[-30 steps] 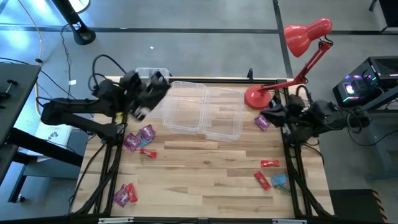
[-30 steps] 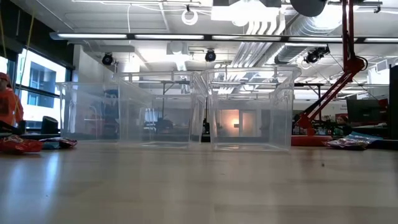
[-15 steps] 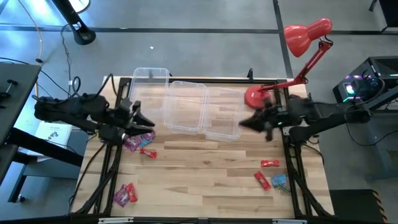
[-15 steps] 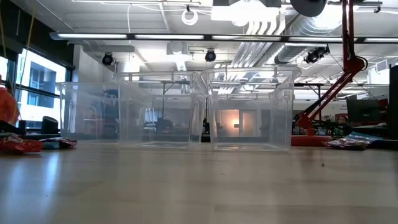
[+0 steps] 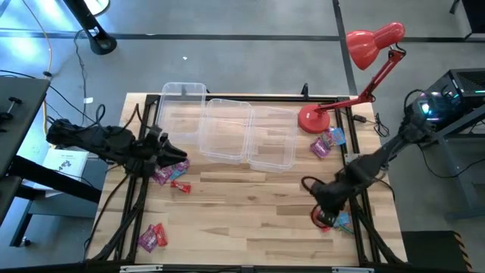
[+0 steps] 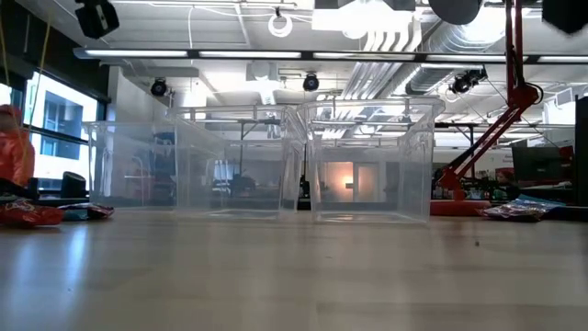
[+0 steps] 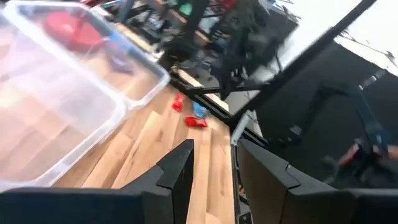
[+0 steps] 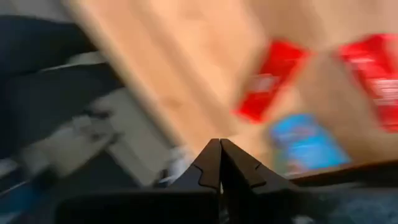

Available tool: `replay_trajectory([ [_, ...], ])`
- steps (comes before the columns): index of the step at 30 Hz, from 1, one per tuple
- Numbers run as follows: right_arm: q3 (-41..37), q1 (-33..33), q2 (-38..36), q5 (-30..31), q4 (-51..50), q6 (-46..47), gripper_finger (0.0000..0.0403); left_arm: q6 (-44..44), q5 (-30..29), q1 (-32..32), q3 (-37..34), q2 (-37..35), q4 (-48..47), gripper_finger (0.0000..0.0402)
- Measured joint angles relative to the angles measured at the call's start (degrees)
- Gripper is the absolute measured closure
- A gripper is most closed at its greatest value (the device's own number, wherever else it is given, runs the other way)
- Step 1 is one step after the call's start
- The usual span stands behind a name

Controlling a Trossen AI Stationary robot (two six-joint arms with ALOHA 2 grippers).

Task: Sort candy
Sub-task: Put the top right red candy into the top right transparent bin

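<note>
Wrapped candy lies scattered on the wooden table. Purple-pink pieces (image 5: pixel 161 175) and a red one (image 5: pixel 180 186) lie by the left edge, with more (image 5: pixel 151 237) near the left front corner. A purple and blue pair (image 5: pixel 326 142) sits by the lamp base. Red candy (image 5: pixel 321 221) and blue candy (image 5: pixel 342 221) lie near the right front. My left gripper (image 5: pixel 180 156) is open (image 7: pixel 214 163), high above the purple-pink pieces. My right gripper (image 5: pixel 321 211) is shut (image 8: pixel 219 155), above the red candy (image 8: pixel 270 81) and blue candy (image 8: pixel 305 146).
Three clear bins (image 5: pixel 226 129) stand side by side at the far middle of the table, seen as see-through walls (image 6: pixel 367 161) in the low view. A red desk lamp (image 5: pixel 314 117) stands at the far right. Bare wood (image 5: pixel 250 212) spans the table's near middle.
My left gripper has come from over the far-left bin toward the near left, ending high above the purple-pink candy. My right gripper has swung from near the lamp base toward the near edge, ending over the red and blue candy. No candy has moved.
</note>
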Motion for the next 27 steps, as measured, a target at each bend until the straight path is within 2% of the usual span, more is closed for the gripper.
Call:
replay_trajectory([
  [3, -4.57, -0.06, 0.88, 1.62, 0.52, 0.12, 0.0397, -0.66, -1.42, 0.09, -0.02, 1.25, 0.43, 0.0286],
  [6, -9.10, -1.68, 1.08, 1.15, 2.58, -0.93, 0.0374, -0.69, -2.14, 0.13, -0.02, 2.15, 0.75, 0.0286],
  [12, -15.72, -4.39, 1.08, 0.82, 8.61, -2.30, 0.0275, 1.53, -2.14, 0.13, -0.02, 4.15, 1.94, 0.0286],
  [18, -18.84, -4.54, 1.06, 3.23, 6.35, -5.31, 0.0186, 5.93, -2.57, 0.13, -0.02, 6.93, 4.51, 0.0286],
  [21, -19.46, -4.56, 1.06, 6.03, 6.05, -5.71, 0.0170, 7.44, -4.74, 0.13, -0.02, 8.80, 6.56, 0.0286],
  [25, -19.57, -4.56, 1.94, 10.61, 5.54, -7.45, 0.0167, 10.08, -6.85, 0.15, -0.02, 11.36, 8.11, 0.0286],
  [27, -19.58, -4.56, 3.43, 10.91, 5.42, -8.19, 0.0167, 11.02, -7.04, 0.14, -0.02, 12.57, 8.05, 0.0286],
])
